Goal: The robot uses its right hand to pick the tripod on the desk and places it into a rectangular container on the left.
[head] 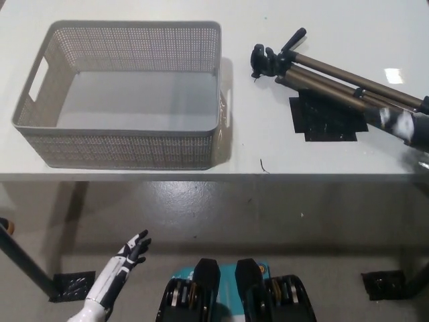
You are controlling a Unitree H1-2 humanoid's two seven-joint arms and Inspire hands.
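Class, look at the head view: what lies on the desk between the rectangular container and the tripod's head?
Nothing: in the head view, only bare white desk separates the container from the tripod.

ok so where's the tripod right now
In the head view the tripod lies on the white desk at the upper right, right of the empty mesh basket, its legs crossing a black tape patch.

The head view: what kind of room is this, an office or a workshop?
Probably a lab or test room rather than an office: a plain white desk holding just a perforated basket and a folded tripod, a black tape patch marking a spot, bare concrete floor below.
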